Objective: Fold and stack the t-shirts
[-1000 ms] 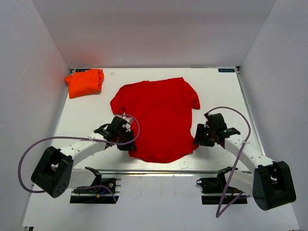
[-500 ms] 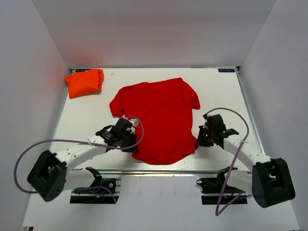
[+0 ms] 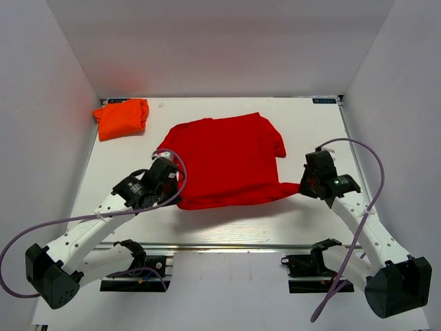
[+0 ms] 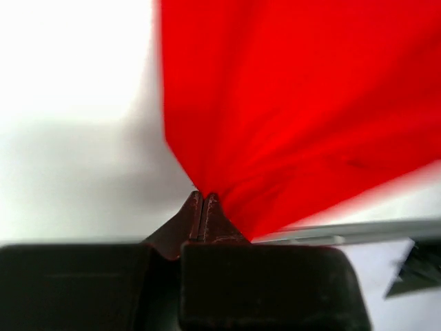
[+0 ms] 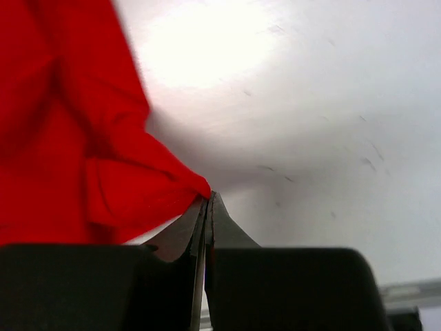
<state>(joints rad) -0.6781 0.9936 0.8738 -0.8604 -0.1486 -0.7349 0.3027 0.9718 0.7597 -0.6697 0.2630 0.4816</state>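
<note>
You have the left gripper (image 3: 172,185) reaching forward at a slant from the near-left corner of the table (image 3: 324,138). Its jaws are pressed together on the near-left hem corner of the red t-shirt (image 3: 227,162), which lies over the table's middle. The right gripper (image 3: 304,186) comes in from the near-right corner with its elbow bent. It pinches the other hem corner, which is drawn out to a point toward the right edge. Between the two grips the soft cloth is taut along its near edge, and creases fan out from each pinch. The orange t-shirt (image 3: 122,117) sits as a rumpled, roughly square bundle in the far-left corner, well apart.
</note>
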